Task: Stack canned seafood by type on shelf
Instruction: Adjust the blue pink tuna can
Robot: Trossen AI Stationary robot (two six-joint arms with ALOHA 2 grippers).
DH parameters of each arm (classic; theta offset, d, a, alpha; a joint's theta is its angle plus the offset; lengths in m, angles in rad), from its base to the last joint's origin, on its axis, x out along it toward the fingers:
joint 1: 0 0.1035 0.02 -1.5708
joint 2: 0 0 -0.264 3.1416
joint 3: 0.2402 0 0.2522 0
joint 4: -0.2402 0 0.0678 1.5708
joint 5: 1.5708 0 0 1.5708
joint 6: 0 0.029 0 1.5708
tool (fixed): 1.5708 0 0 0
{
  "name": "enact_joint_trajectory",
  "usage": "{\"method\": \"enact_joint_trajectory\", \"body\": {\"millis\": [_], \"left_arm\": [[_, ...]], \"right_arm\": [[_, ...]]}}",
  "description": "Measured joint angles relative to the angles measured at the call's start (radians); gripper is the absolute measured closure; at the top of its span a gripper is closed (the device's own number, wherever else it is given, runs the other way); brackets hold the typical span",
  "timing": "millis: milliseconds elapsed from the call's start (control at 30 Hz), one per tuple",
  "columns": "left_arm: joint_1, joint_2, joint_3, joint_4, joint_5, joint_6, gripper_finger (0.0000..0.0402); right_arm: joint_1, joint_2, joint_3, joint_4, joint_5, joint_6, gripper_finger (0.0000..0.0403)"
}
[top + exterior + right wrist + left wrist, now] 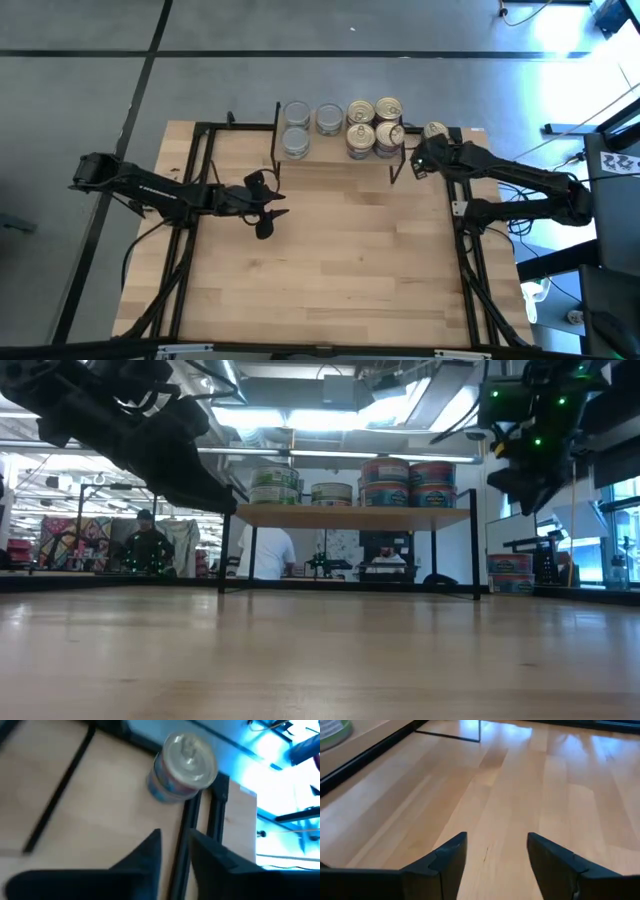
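The shelf (340, 160) (350, 516) stands at the table's far edge. It carries silver-lidded tins (297, 127) with green labels (275, 485) on its left and gold-lidded tins (375, 125) stacked two high (408, 482) on its right. Two more gold-lidded tins stand stacked on the table, just right of the shelf. My right gripper (420, 165) (175, 847) hovers near those tins, empty, its fingers a narrow gap apart. Left of centre, my left gripper (268, 208) (497, 857) hangs open over bare tabletop, holding nothing.
Black frame rails (200, 200) (465, 250) run along the table's left and right sides; one rail (182, 835) passes right by the loose tins. The shelf's thin black legs (222, 555) (476, 555) stand on the tabletop. Bare wood (340, 270) fills the near half.
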Motion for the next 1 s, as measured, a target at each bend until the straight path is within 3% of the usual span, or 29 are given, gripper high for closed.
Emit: {"method": "enact_joint_trajectory", "body": {"millis": [167, 300, 433, 567, 767, 1000], "left_arm": [[0.0, 0.0, 0.0, 0.002, 0.0, 0.054, 0.0199], [0.0, 0.0, 0.0, 0.0, 0.0, 0.092, 0.0199], [0.0, 0.0, 0.0, -0.015, 0.0, 0.117, 0.0199], [0.0, 0.0, 0.0, -0.024, 0.001, 0.136, 0.0199], [0.0, 0.0, 0.0, -0.024, 0.003, 0.14, 0.0199], [0.0, 0.0, 0.0, -0.024, 0.003, 0.141, 0.0198]], "right_arm": [[-0.033, -0.052, 0.0, 0.123, 0.101, 0.02, 0.0375], [-0.051, -0.049, 0.0, 0.28, 0.158, 0.002, 0.0398], [-0.117, -0.015, 0.0, 0.37, 0.161, 0.004, 0.0388], [-0.201, 0.029, -0.001, 0.443, 0.184, 0.113, 0.0367], [-0.319, 0.105, -0.001, 0.544, 0.09, 0.172, 0.0357], [-0.331, 0.182, -0.001, 0.559, 0.178, 0.207, 0.0357]]}}
